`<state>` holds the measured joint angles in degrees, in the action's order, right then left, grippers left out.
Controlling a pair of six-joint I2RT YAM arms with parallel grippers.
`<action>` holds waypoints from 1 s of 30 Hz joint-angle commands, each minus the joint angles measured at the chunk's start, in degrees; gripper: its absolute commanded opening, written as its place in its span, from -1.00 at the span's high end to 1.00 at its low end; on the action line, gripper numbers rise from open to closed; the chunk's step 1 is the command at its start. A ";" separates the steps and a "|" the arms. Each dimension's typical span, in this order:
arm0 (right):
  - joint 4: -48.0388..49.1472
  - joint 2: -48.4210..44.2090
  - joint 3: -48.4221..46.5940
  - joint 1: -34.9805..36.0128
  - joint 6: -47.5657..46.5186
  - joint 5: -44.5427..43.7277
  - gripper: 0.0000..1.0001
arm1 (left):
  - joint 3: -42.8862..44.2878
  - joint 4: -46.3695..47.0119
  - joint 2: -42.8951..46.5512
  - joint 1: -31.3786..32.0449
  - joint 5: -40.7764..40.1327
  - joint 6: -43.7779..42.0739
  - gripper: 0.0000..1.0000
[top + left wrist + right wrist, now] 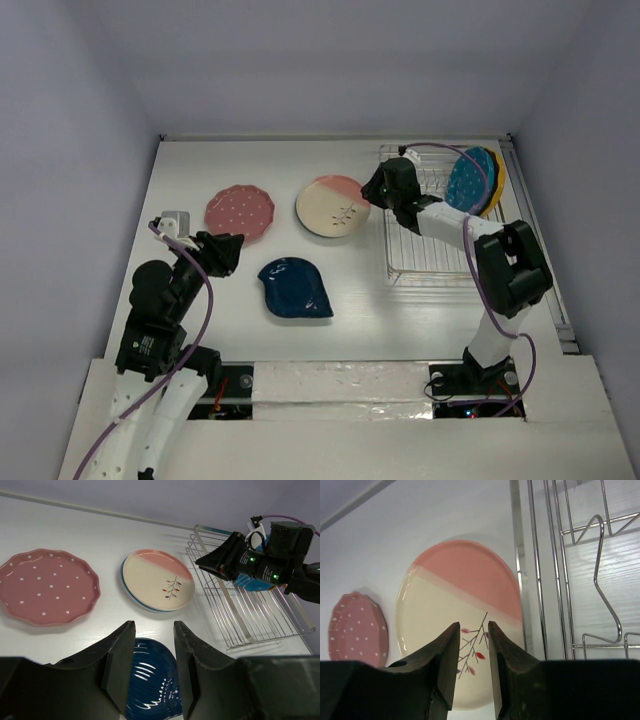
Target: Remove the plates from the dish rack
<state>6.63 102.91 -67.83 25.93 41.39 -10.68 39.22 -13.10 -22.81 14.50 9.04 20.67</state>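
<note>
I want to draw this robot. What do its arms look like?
The left arm and right arm are white tubes with chunky black joints. A purple cable loops along each. The left gripper and right gripper are black, with two flat, blocky fingers. Green lights glow on the right one.

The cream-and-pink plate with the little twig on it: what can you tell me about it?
This round, glossy cream-and-pink plate looks ceramic: pink across its far part, cream below, with a dark sprig bearing red leaves. It lies flat on the white table, between the pink dotted scalloped plate and the silver wire dish rack, touching neither. A pale bluish edge shows under its rim, possibly another plate. The right gripper hovers over its right edge.
</note>
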 commanded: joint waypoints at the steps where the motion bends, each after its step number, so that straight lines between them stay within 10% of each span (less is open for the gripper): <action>1: -3.19 1.76 -3.35 1.93 -4.11 -4.08 0.27 | 0.50 2.47 0.22 -0.44 0.63 0.17 0.33; 12: -9.36 0.63 -9.07 5.71 -10.00 -11.29 0.25 | 0.50 2.56 0.57 -0.44 0.81 0.17 0.33; 17: -13.48 -9.82 -8.02 4.22 -15.01 -21.12 0.96 | 0.50 2.38 1.01 -0.44 0.72 0.16 0.33; 24: -17.35 -23.54 1.81 -9.48 -17.92 -30.37 1.00 | 0.77 2.21 2.33 0.09 0.37 0.16 0.35; 30: -22.01 -23.38 -0.97 -16.08 -22.65 -32.37 0.09 | 0.68 2.12 2.50 1.23 0.28 0.08 0.36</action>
<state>-10.66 77.21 -66.70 10.39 22.76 -39.35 39.22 -13.13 -20.91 15.27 8.97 20.67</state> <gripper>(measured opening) 0.386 0.323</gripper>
